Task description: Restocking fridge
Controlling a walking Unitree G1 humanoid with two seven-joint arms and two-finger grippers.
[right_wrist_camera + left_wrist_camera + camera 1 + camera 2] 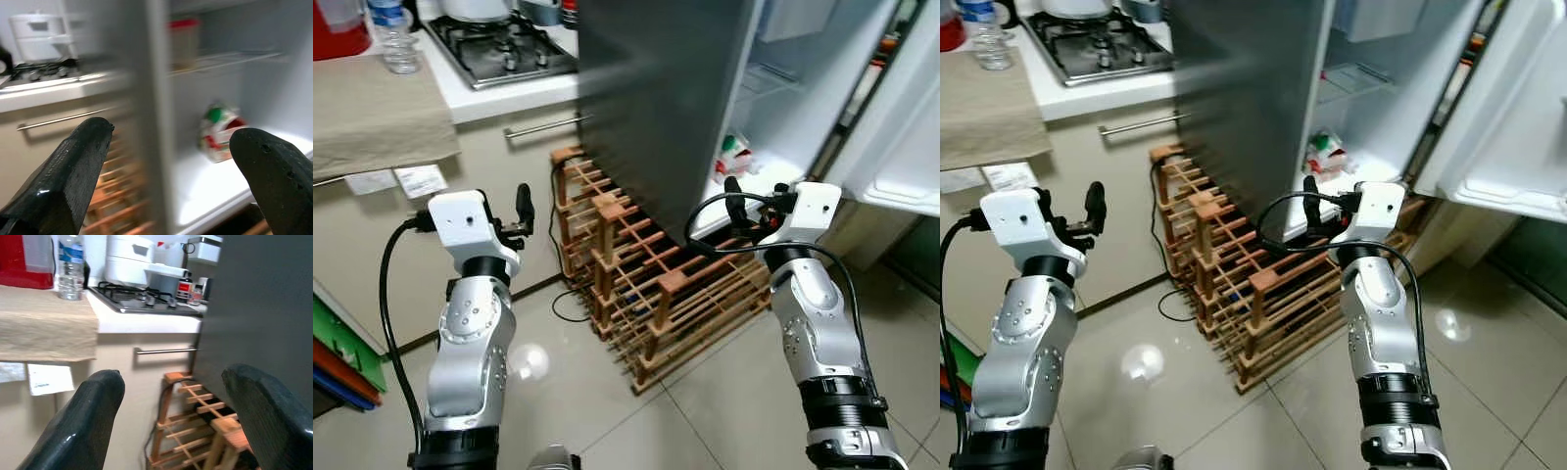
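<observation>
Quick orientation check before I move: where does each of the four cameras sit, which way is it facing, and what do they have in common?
Left eye view: on the head, looking down at the wooden rack and open fridge; both arms show.
Right eye view: the other stereo eye, same scene.
Left wrist view: along the open left gripper, facing the stove and counter.
Right wrist view: along the open right gripper, facing the red-and-green package in the fridge.
Shared: stove and rack appear in all four views.
</observation>
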